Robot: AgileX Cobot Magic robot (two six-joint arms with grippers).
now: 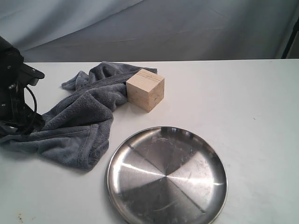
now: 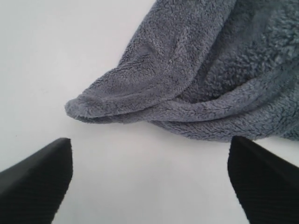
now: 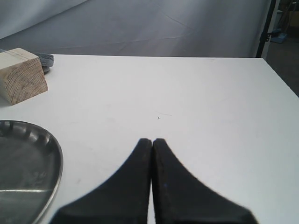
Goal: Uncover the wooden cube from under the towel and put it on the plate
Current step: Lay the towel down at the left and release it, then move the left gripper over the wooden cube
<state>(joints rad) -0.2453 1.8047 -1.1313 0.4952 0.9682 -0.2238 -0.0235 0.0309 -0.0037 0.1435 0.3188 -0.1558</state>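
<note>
The wooden cube stands bare on the white table, its left side touching the rumpled grey towel. The steel plate lies empty in front of the cube. At the left edge of the exterior view is my left arm. My left gripper is open over bare table, a folded towel corner just beyond its fingertips and not touching them. My right gripper is shut and holds nothing; the cube and plate rim show far off to one side of it.
A grey cloth backdrop hangs behind the table. The table's right edge shows in the right wrist view, with a dark stand pole beyond it.
</note>
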